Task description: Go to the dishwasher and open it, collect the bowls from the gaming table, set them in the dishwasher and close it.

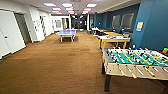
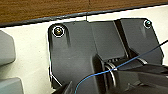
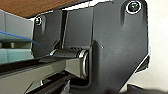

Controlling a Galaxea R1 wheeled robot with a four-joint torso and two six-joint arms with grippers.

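- Carpet floor (image 1: pixel 57 65): one broad stretch of brown, short-piled carpet running the length of the room.
- Blue wall (image 1: pixel 155 25): one smooth, deep-blue wall on the right, with a small pale notice (image 1: pixel 139 25) fixed to it and two greyish rectangular panels (image 1: pixel 122 21) further along.
- Gaming table (image 1: pixel 130 68): one, near at the right of the head view, standing on the carpet beside the blue wall. It is a boxy cabinet of pale wood on dark legs, with a green field and many thin rods across it; their count is too blurred to tell.
- Table-tennis table (image 1: pixel 66 32): one, flat blue top on pale legs, well apart, in the middle of the room.
- Yellow bench (image 1: pixel 114 40): one wooden frame with a pale top carrying blurred things, just beyond the gaming table; more yellow benches (image 1: pixel 108 32) stand behind it.
- White doors (image 1: pixel 8 32): plain, flat panels along the left wall.
- Ceiling lights (image 1: pixel 67 5): rows of rectangular glowing panels.
- Blue cable (image 2: pixel 130 61): one thin strand curving over the robot's dark plate in the left wrist view; another (image 3: pixel 17 36) in the right wrist view.
- Fingers of the left gripper and right gripper: I cannot tell whether they are apart or together.
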